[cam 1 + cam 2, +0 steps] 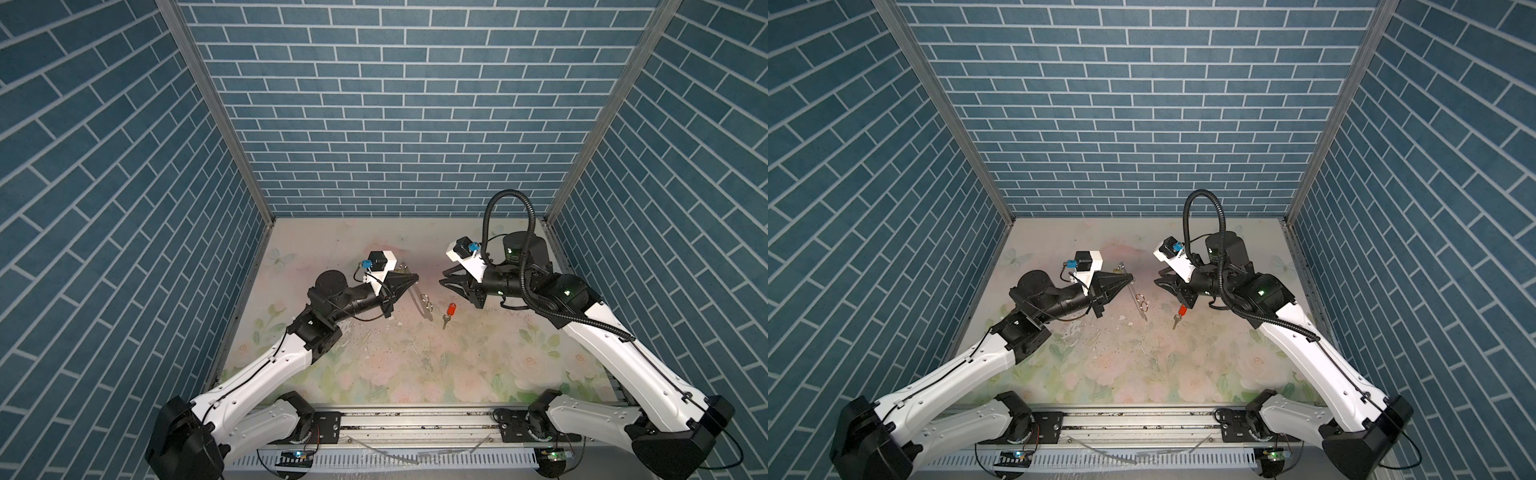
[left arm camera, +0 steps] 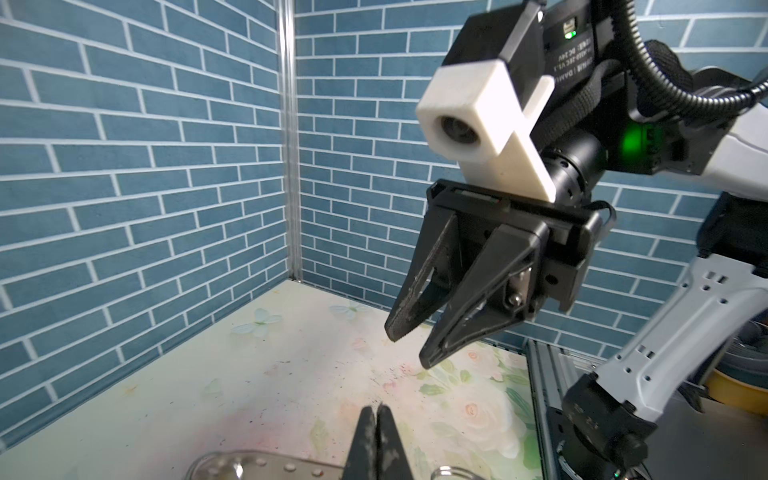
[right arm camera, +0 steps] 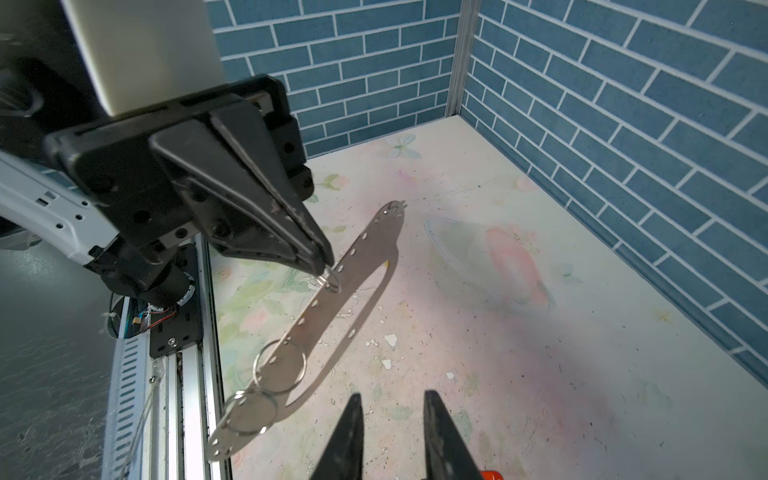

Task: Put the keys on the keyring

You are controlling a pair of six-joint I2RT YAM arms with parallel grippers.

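The left gripper [image 1: 415, 280] [image 3: 326, 262] is reaching in from the left edge of the table [image 1: 374, 365]. Its jaws are pressing fully together, and the tips are pinching a small ring on the edge of the keyring [image 3: 374, 245] [image 2: 270, 467]. In the frames the keyring is appearing as a long, flat, silver-grey metal strip with a row of holes. It is hanging tilted above the table, left of centre, and is casting a separate shadow. Two larger split rings [image 3: 280, 366] are hanging from its lower part.

The right gripper [image 1: 444, 277] [image 2: 409, 347] [image 3: 392, 415] is facing the left gripper just right of centre. Its jaws are standing narrowly apart, and are holding and touching nothing.

The red-tagged key [image 1: 449, 312] [image 1: 1180, 312] is lying flat on the table near its centre, below the right gripper. The yellow-tagged key is showing only in part, behind the keyring.
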